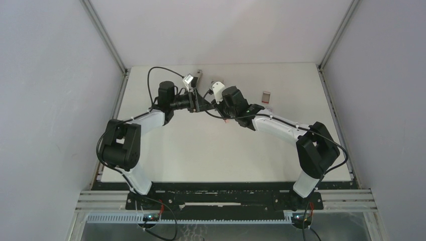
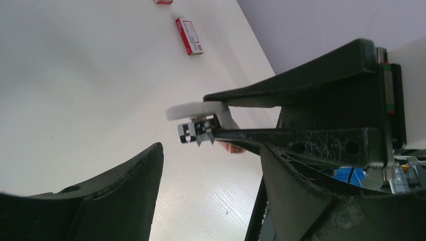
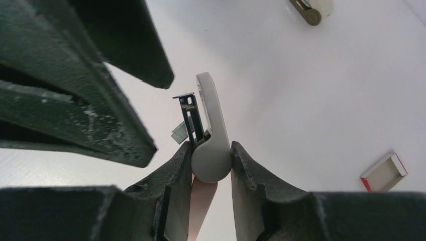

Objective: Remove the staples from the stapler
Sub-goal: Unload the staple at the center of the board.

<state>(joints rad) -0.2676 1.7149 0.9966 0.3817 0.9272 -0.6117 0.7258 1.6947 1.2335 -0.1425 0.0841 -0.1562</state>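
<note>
My right gripper (image 3: 211, 150) is shut on the rounded end of the small, open pink-and-grey stapler, held above the table. A dark slotted metal strip runs along the stapler's left side. A short strip of silver staples (image 3: 179, 133) sits at the metal tip and also shows in the left wrist view (image 2: 193, 133). My left gripper (image 2: 211, 168) is open and empty, its fingers just in front of the stapler (image 2: 196, 110). Both grippers meet mid-table, left (image 1: 200, 104) and right (image 1: 213, 103). A slim grey object (image 1: 199, 74) lies at the back, apart from both grippers.
Two small red-and-white boxes (image 1: 267, 95) (image 1: 269, 108) lie to the right of the grippers; one shows in the left wrist view (image 2: 189, 36) and one in the right wrist view (image 3: 384, 172). Enclosure walls stand on three sides of the white table (image 1: 201, 155).
</note>
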